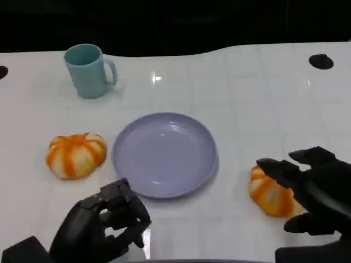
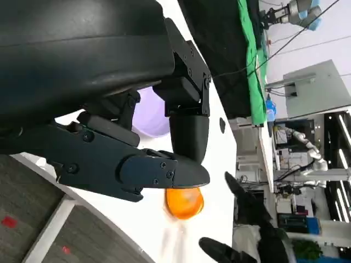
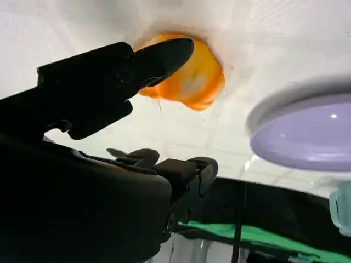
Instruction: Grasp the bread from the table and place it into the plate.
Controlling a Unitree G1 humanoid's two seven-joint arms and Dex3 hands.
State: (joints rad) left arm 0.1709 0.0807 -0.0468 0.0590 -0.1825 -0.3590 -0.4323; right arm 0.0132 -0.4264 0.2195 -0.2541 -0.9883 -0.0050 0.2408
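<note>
Right robot hand (image 1: 312,189) spread open over right bread (image 1: 270,193), fingers around it, grip not closed. Bread on white counter (image 1: 247,104), just right of lilac plate (image 1: 164,154), not touching. Left robot hand (image 1: 104,222) near plate's front-left edge, fingers curled in, holding nothing. Second bread (image 1: 75,154) left of plate. Teal mug (image 1: 88,70) far back left.

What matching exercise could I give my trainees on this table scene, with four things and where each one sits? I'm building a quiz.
Things:
1. mug
2. plate
3. left bread
4. right bread

Places:
A. under the right hand
B. far left of the table
C. table centre
D. left of the plate, untouched

Pairs: 1-B, 2-C, 3-D, 4-A
</note>
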